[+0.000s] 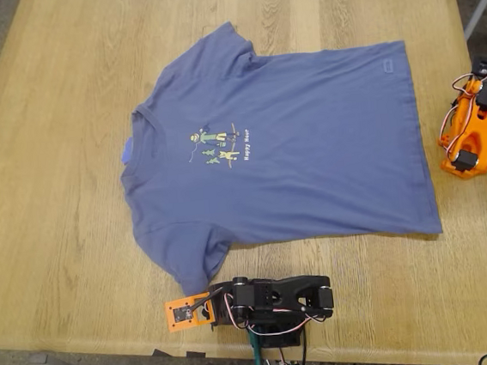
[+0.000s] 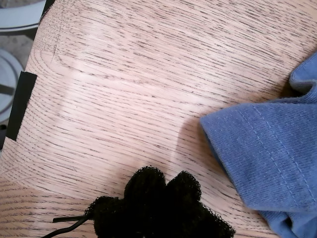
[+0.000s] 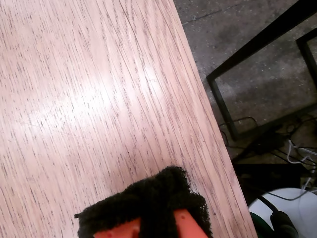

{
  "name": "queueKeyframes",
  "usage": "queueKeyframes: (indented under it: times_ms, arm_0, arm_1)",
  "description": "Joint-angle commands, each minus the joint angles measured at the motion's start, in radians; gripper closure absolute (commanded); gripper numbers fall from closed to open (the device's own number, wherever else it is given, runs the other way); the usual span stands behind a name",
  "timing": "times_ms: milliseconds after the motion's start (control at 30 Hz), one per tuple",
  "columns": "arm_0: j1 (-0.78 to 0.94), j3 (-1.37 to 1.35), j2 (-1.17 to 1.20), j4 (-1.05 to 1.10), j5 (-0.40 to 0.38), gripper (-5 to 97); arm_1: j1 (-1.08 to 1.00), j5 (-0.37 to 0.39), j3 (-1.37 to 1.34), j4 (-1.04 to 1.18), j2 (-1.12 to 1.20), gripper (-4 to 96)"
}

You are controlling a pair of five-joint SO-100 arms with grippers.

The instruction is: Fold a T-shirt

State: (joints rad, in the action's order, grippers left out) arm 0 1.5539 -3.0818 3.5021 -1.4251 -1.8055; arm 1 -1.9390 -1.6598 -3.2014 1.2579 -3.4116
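The T-shirt [image 1: 291, 143] lies flat and spread open in the middle of the wooden bench [image 1: 63, 191], chest side up. In the exterior view its collar points to the left edge of the bench and its hem to the right edge. The cloth is soft slate-blue cotton with a few low wrinkles, and the hem and sleeves have stitched double seams. On the chest there is a small print [image 1: 218, 147] of colourful cartoon figures with white letters, too small to read with certainty. A small bright blue patch [image 1: 128, 150] shows inside the collar; I cannot tell what it is.

The bench is pale oak with long straight grain and a soft shine.

My first gripper [image 1: 189, 311] rests at the near edge of the bench, just beside the sleeve that points to that edge. In the first wrist view the sleeve corner [image 2: 262, 158] lies on the wood, apart from the black fuzzy padding [image 2: 158, 208] of the fingers. The gripper holds nothing, but the jaws are cut off by the picture edge, so I cannot tell if they are parted or closed.

My second gripper [image 1: 484, 69] is on the orange arm near the right edge of the bench, well apart from the shirt. Its wrist view shows only black padding [image 3: 148, 203] over orange plastic above bare wood, and the floor beyond the bench edge. Its jaw state I also cannot tell.
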Motion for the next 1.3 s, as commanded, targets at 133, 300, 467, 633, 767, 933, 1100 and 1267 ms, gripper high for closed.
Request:
queueKeyframes:
  times_ms: [133, 300, 467, 633, 767, 933, 1100, 1267]
  arm_0:
    - [-0.006, 0.015, 0.107, -0.002, -0.003, 92]
    - [-0.006, 0.015, 0.107, -0.002, -0.003, 92]
    - [-0.006, 0.015, 0.107, -0.002, -0.003, 92]
    - [-0.015, 0.015, 0.107, -0.003, -0.319, 92]
    - [-0.014, 0.015, 0.107, -0.003, -0.305, 92]
    - [-0.043, 0.015, 0.107, 0.005, -0.275, 92]
    - [-0.127, 0.015, 0.107, 0.184, -0.276, 92]
    - [-0.152, 0.015, 0.107, 0.433, -0.181, 92]
  arm_1:
    - [-0.005, -0.005, -0.066, 0.002, 0.006, 91.1]
    - [-0.005, -0.005, -0.066, 0.002, 0.006, 91.1]
    - [-0.005, -0.005, -0.066, 0.002, 0.006, 89.7]
    - [0.035, -0.005, -0.066, 0.002, 0.006, 72.8]
    - [0.011, -0.005, -0.067, 0.002, 0.006, 70.7]
    - [-0.009, -0.005, -0.067, -0.043, 0.006, 66.0]
    - [0.029, 0.008, -0.066, -0.261, 0.006, 66.0]
    - [0.067, 0.04, -0.049, -0.42, 0.005, 66.0]
